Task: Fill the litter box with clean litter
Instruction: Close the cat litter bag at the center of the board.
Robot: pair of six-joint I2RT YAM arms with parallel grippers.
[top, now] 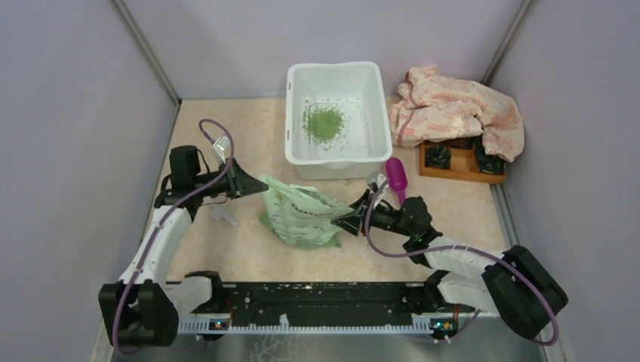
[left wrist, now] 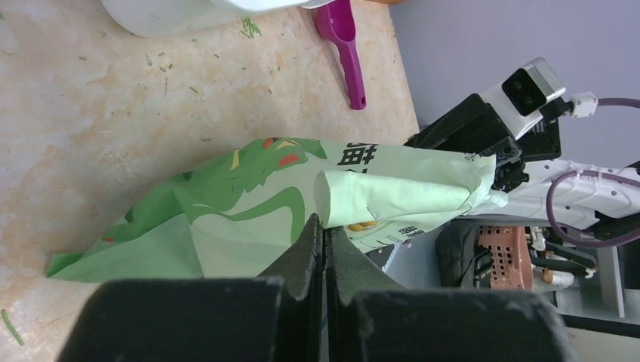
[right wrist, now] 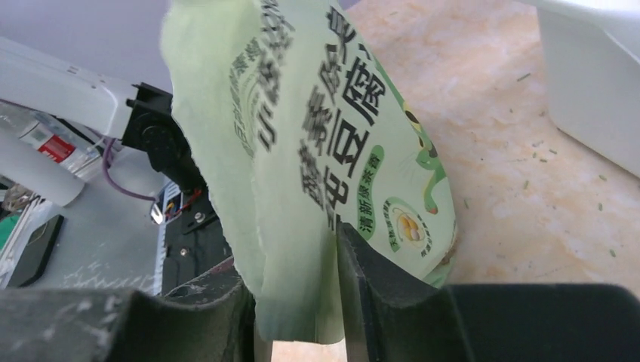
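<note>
With the right end effector (top: 349, 219) partly open around one edge of the bag (top: 298, 211) and the left end effector (top: 253, 185) pressed together, seemingly pinching the other, it is probably held for tipping into the litter box (top: 338, 68) just beyond, which holds little clean litter (top: 324, 122).

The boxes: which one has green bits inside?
The big white litter box, with a green litter pile. The small wooden tray holds dark things instead.
</note>
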